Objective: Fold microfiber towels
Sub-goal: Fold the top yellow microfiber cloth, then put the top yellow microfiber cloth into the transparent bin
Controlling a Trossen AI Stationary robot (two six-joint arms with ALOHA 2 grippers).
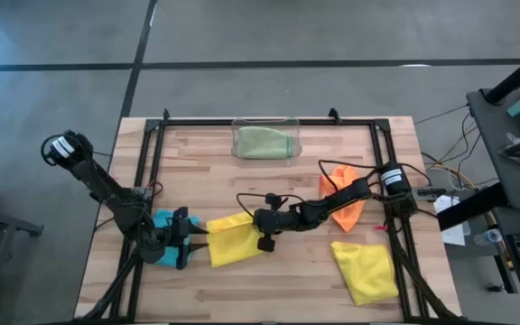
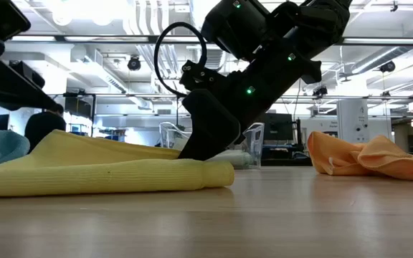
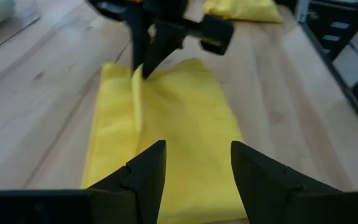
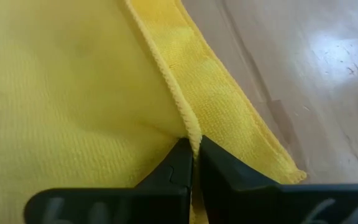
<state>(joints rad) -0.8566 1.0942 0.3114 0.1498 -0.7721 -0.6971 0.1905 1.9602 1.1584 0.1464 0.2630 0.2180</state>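
Right gripper [image 4: 194, 163] pinches yellow towel [image 4: 73, 87] edge between its fingers.

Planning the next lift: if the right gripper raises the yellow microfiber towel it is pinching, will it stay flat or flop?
Probably flop: the yellow microfiber towel already lies in soft folds on the wooden table. The right gripper is shut on one thin hem, so the rest would likely hang. It looks light and should drag rather than slide freely.
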